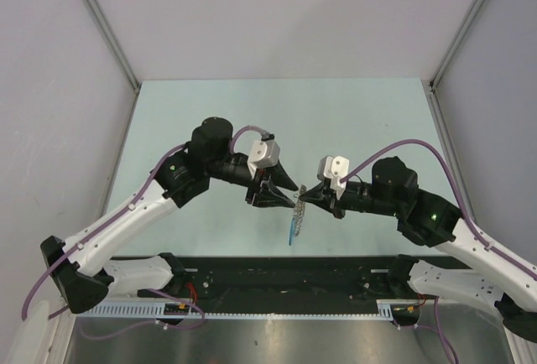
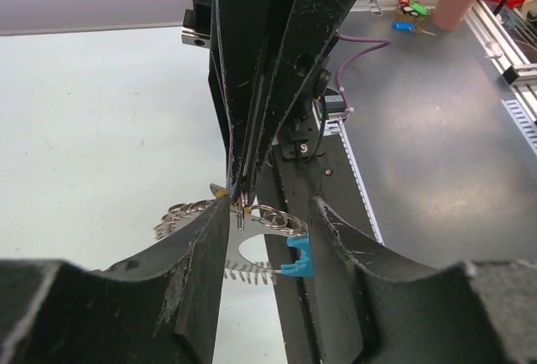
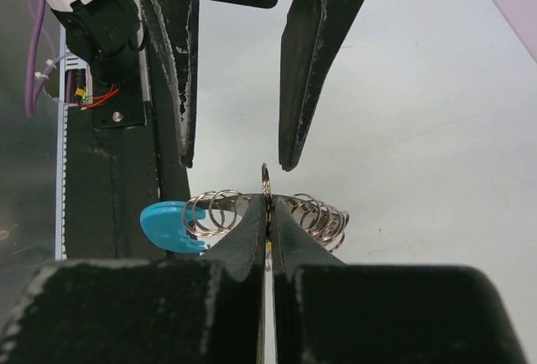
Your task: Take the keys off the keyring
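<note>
Right gripper [image 3: 267, 209] was clenched, jaws pressed flat together on the keyring [image 3: 265, 175]. A thin edge of the loop poked out past its fingertips at 12 o'clock in its own wrist view. Left gripper [image 2: 268, 209] was released, jaws partly open, one finger on either side of the ring, not touching it as far as I could tell.

From overhead the two met nose to nose above the pale green table [image 1: 252, 112], the left one at 9 o'clock of the ring and the right one at 3 o'clock. The keys [image 1: 297, 213] dangled off the ring toward 6 o'clock, apparently held up off the surface. In the right wrist view the blue piece [image 3: 168, 223] sat at 9 o'clock of the pinch, with silvery loops bunched close on both sides. Nothing looked to be off the ring yet.

Risks, as I judged them:
- The ring hung on one narrow pinch of thin wire, so any tug from the left could swivel it or slip it out. The whole bunch would then drop to the table or onto the black rail [image 1: 285, 267] at 6 o'clock.
- The keys were packed tight, so the left jaws could close on several at once, or on the right fingertips.
- Pulling a key without the ring's coil pried open would just drag the ring.
</note>
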`<action>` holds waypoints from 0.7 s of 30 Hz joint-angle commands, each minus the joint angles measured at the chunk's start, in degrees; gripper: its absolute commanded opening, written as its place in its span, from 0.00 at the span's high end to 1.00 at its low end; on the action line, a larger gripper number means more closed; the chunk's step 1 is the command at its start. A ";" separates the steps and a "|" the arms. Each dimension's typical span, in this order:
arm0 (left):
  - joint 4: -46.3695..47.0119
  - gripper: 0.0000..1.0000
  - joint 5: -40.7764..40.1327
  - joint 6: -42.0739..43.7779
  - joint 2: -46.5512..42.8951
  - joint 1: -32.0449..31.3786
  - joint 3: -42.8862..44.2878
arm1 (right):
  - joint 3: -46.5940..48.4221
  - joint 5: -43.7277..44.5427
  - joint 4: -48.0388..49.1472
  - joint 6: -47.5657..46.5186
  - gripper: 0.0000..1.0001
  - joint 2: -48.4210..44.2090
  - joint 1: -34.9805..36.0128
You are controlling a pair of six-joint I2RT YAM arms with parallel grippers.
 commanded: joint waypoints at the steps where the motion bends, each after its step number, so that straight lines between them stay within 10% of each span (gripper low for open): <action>1: -1.31 0.53 -2.07 2.87 -1.01 -0.65 1.03 | 3.43 -2.35 3.25 1.40 1.00 -0.32 -0.60; 21: -2.45 0.70 -4.71 4.46 1.90 -1.09 2.79 | 3.69 -3.76 2.81 1.84 1.00 1.09 -1.04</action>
